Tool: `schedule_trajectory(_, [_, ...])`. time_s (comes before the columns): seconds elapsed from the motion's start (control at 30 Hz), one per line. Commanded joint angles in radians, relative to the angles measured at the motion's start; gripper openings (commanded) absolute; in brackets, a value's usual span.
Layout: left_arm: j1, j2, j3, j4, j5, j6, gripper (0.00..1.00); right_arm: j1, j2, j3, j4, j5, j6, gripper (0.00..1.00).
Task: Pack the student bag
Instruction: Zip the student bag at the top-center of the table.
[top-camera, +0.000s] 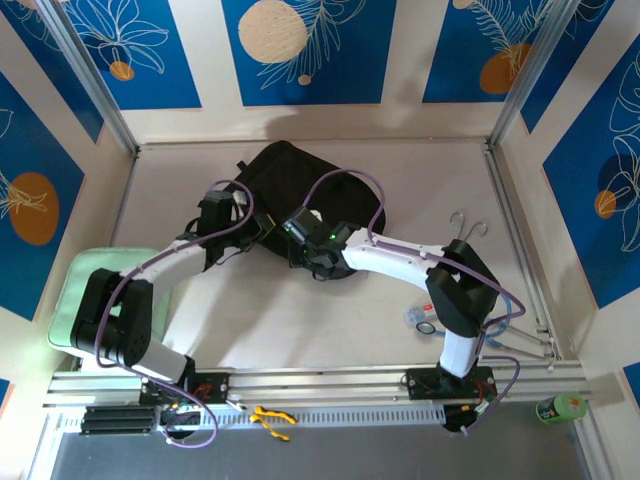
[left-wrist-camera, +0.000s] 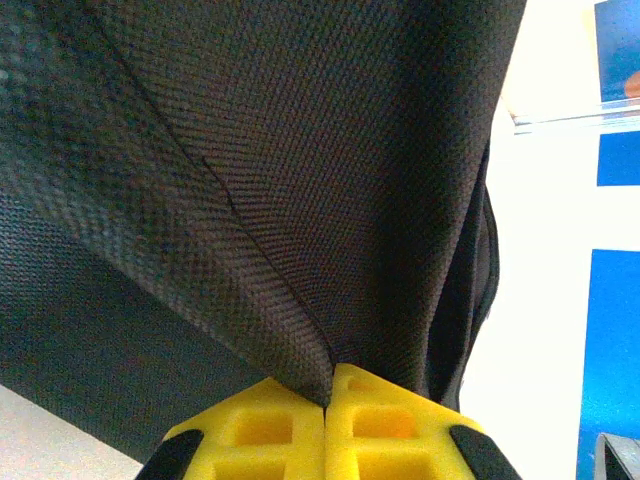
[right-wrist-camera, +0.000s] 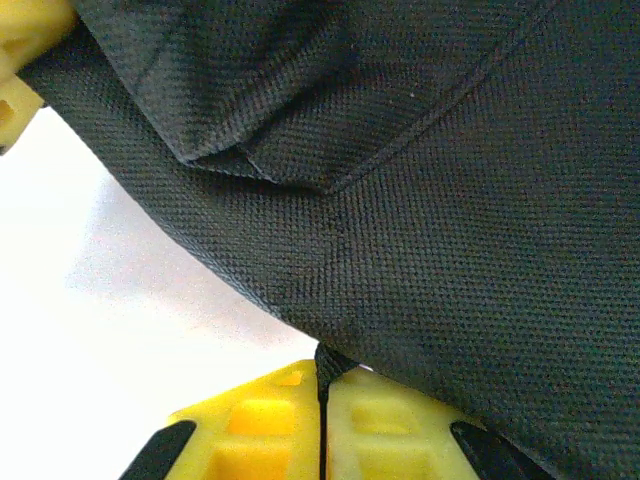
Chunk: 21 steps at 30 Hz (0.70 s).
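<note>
Two clenched grips on student bag (top-camera: 282, 168) fabric: left claw (left-wrist-camera: 325, 408), right claw (right-wrist-camera: 322, 388); bag half-hidden

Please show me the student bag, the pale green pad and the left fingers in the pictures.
student bag (top-camera: 280, 170), top external view, on its black fabric beyond the arms.
pale green pad (top-camera: 68, 285), top external view, on its bare left part.
left fingers (left-wrist-camera: 265, 435), left wrist view, on one yellow finger.

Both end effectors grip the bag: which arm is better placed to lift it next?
Probably left: the left end effector is shut on a deep fold of the student bag; the right end effector pinches a thin edge.
</note>
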Motion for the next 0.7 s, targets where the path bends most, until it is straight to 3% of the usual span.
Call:
schedule_trajectory(0.0, [-0.014,0.005,0.052,0.05,0.04,-0.001,0.0,-0.007,-0.008,-0.014,-0.016,0.019,0.014,0.09])
schedule_trajectory(0.27, [-0.01,0.012,0.073,0.001,0.007,0.044,0.0,-0.007,-0.045,-0.042,-0.043,0.011,0.03,0.03])
schedule_trajectory(0.67, [0.013,0.059,0.051,-0.012,-0.059,0.08,0.0,-0.058,-0.28,-0.306,-0.164,0.063,0.152,0.0])
